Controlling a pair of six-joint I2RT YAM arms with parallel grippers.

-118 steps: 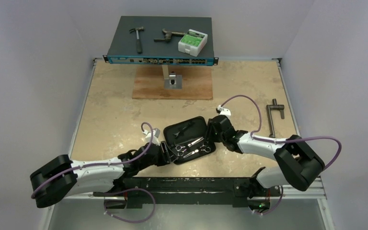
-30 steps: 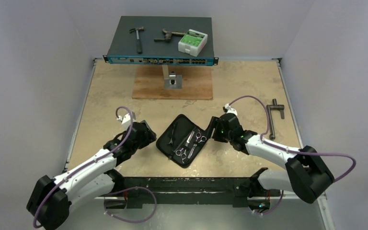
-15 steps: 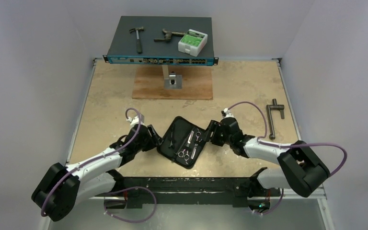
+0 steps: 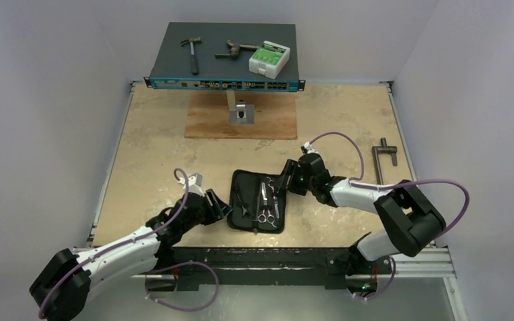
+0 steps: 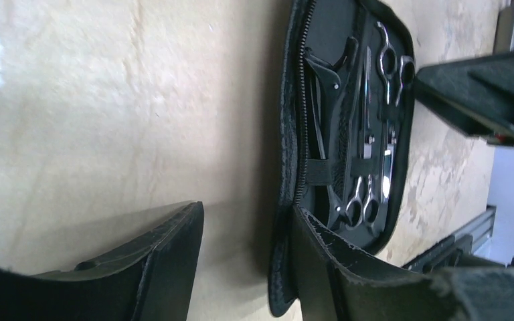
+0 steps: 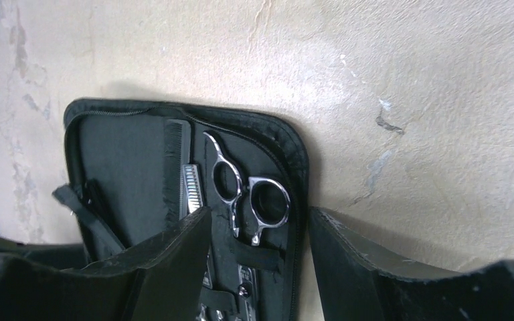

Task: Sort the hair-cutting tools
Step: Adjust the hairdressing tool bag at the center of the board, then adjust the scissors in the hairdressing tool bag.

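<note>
Left hand: low, jaws apart, astride the left rim of the open zip case.
Right hand: low, jaws apart, astride its right rim.
Tools: scissors, comb, hair clip strapped inside the case, on the tabletop.

We find the case flanked by the left end effector and right end effector; bare worktop lies free beyond.
</note>
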